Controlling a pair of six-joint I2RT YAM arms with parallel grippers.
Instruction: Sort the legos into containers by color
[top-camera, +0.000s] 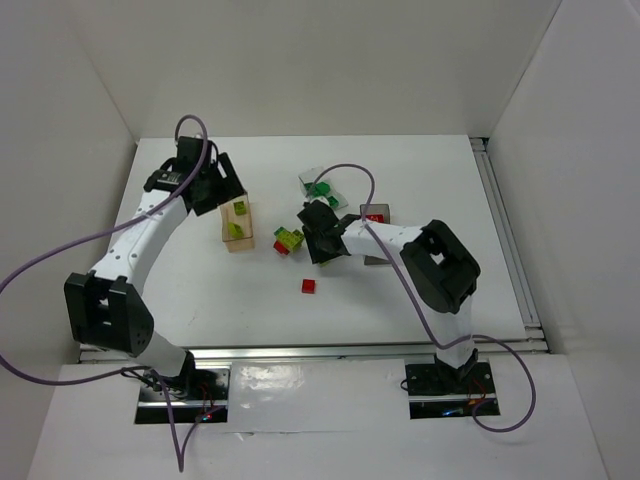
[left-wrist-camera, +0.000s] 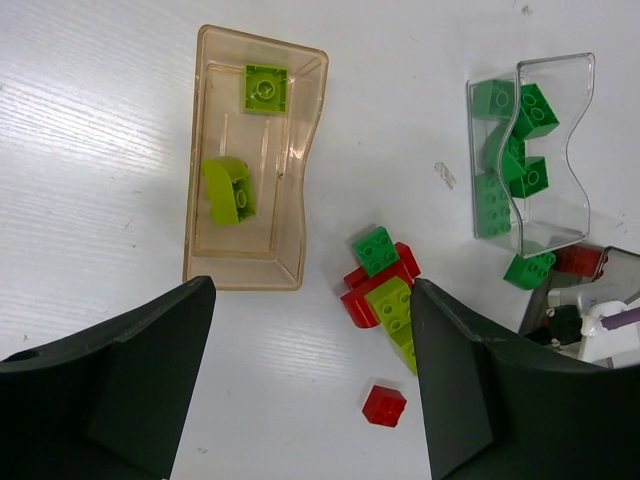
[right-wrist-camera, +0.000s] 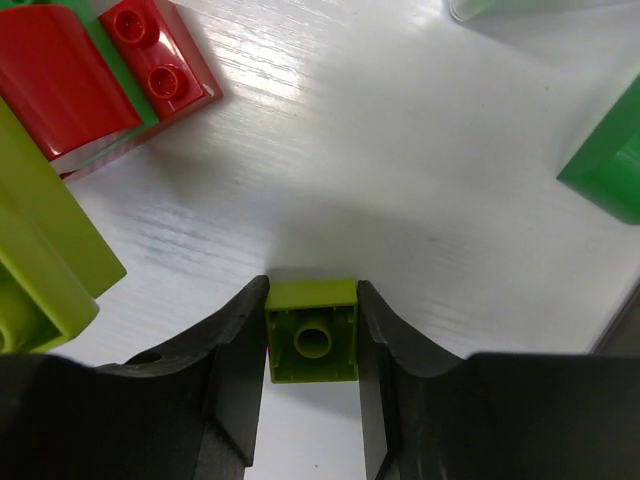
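My right hand (right-wrist-camera: 312, 300) is clenched on a small yellow-green brick (right-wrist-camera: 313, 345), one finger pressed to each side of it; from the wrist view I cannot tell whether it is off the white surface (right-wrist-camera: 400, 150). In the top view the loose pile (left-wrist-camera: 380, 285) of red, green and yellow-green legos lies just left of that hand, and a lone red brick (left-wrist-camera: 384, 404) sits apart from the pile. My left hand (left-wrist-camera: 312, 290) is released, fingers spread wide and holding nothing, held above the surface by the amber bin (left-wrist-camera: 197, 150), which has two yellow-green pieces (left-wrist-camera: 265, 88) inside. The clear bin (left-wrist-camera: 578, 130) holds several green bricks (left-wrist-camera: 505, 150), with one more green brick (left-wrist-camera: 528, 268) lying just outside one end. The dark bin (top-camera: 377, 260) is mostly hidden by my right arm; a red piece (top-camera: 375, 215) appears to sit in it
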